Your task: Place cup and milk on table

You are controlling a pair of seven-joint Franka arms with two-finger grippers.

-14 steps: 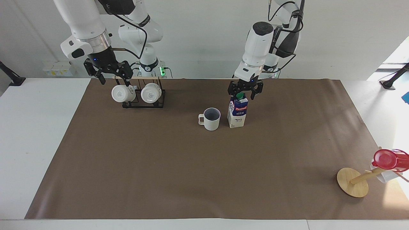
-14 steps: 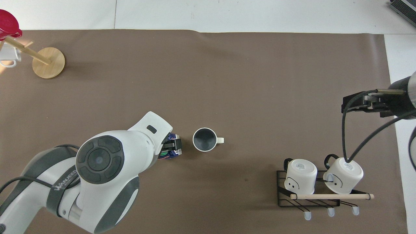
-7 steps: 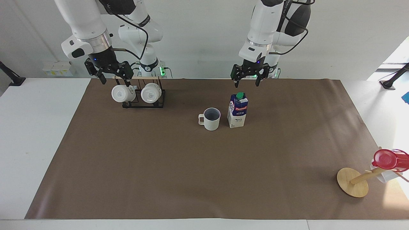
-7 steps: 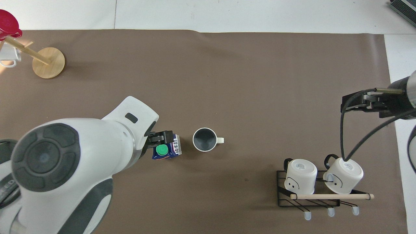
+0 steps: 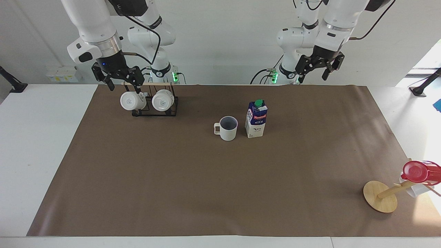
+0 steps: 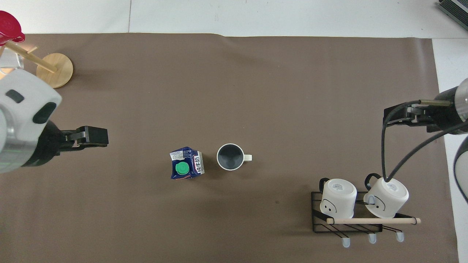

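On the tabletop (image 5: 51,137), the milk (image 5: 256,119) stands upright just beside the cup (image 5: 227,128). Both end effectors are released and empty: left (image 5: 313,74) raised over the tabletop's left part, right (image 5: 122,82) above the bare tabletop beyond the mug rack (image 5: 155,103).

Wide bare brown paper (image 5: 206,193) covers most of the desk (image 5: 41,155), so a gripper has free passage there. Mid-desk, the milk carton (image 5: 256,119) and the cream mug (image 5: 227,128) stand just beside each other, a narrow gap between them, nothing above either. The black mug rack (image 5: 155,105) with two white mugs (image 5: 162,100) blocks the right arm's end, the right gripper (image 5: 118,81) beyond it, over bare paper. The wooden cup stand (image 5: 380,196) occupies the corner at the left arm's end, farthest from the robots.
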